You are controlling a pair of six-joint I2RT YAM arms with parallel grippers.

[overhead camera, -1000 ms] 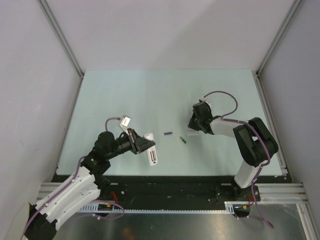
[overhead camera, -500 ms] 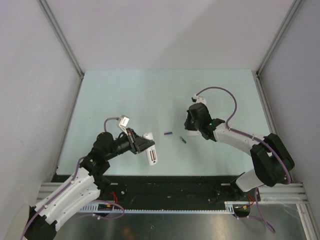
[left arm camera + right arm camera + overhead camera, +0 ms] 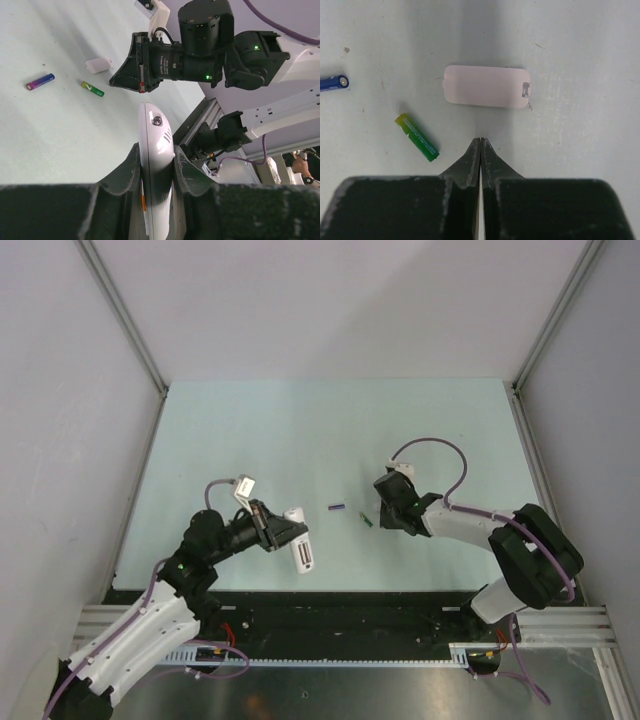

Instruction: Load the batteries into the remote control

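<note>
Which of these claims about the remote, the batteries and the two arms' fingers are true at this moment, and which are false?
1. The left fingers clamp the remote control. True.
2. The right fingers hold the green battery. False: they are shut on nothing, and it lies on the table.
3. The purple-blue battery lies apart from the green one. True.
4. The white cover sits on the remote. False: it lies on the table, beyond the right fingertips.

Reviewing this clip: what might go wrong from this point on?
The right gripper is shut and empty near the green battery; coming down closed could send it rolling. The remote control juts well out of the left gripper, so pressing a battery in may twist it loose.
</note>
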